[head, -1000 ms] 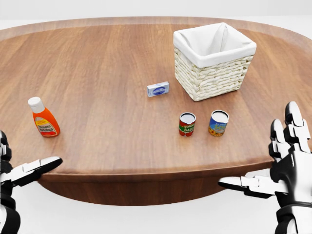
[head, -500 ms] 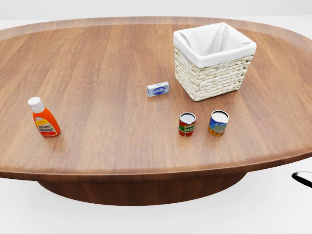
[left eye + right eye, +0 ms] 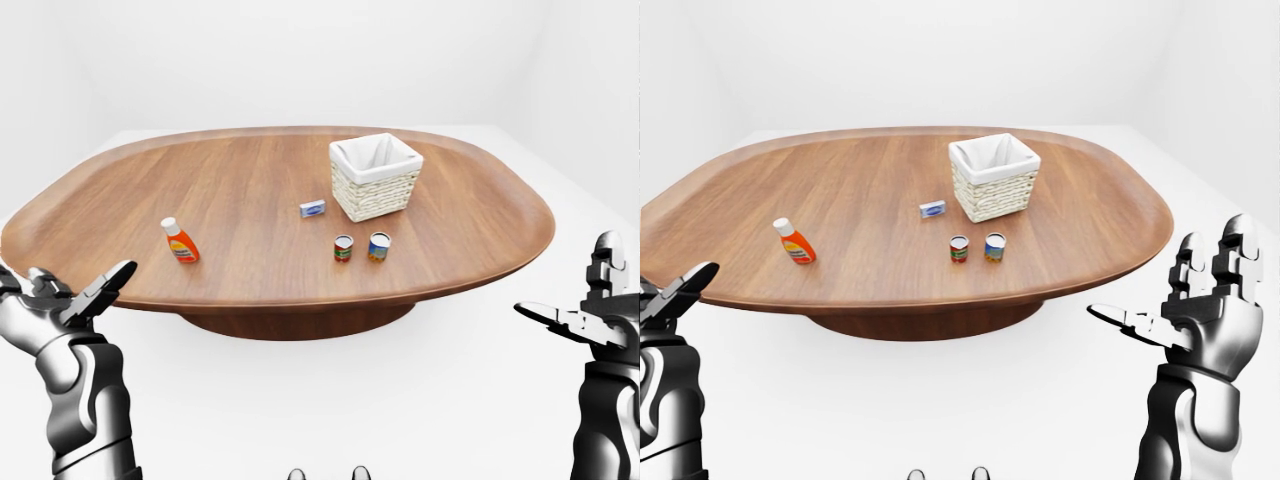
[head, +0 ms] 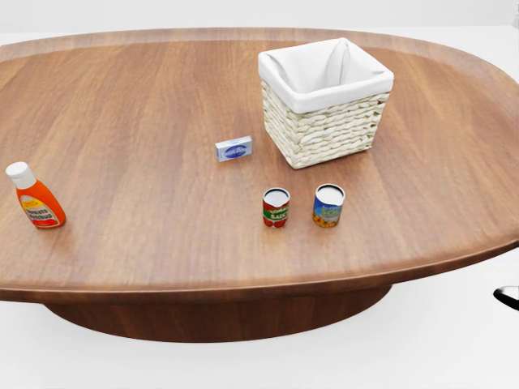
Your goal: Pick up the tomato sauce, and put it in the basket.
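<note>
Tomato sauce can (image 4: 276, 207) near table (image 4: 162, 267) edge

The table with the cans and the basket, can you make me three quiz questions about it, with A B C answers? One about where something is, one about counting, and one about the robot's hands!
1. In the head view, where is the tomato sauce can compared with the blue can?
A. to its left
B. to its right
C. inside the basket

2. How many cans stand on the table?
A. one
B. two
C. four

3. What are the robot's hands doing?
A. both squeeze a can
B. one holds the ketchup bottle
C. both are open and hold nothing

Answers:
1. A, the red and green can stands just left of the blue one, below the basket.
2. B, only those two cans show; the ketchup bottle and small box are not cans.
3. C, the left hand and right hand hang off the table with fingers spread.
</note>
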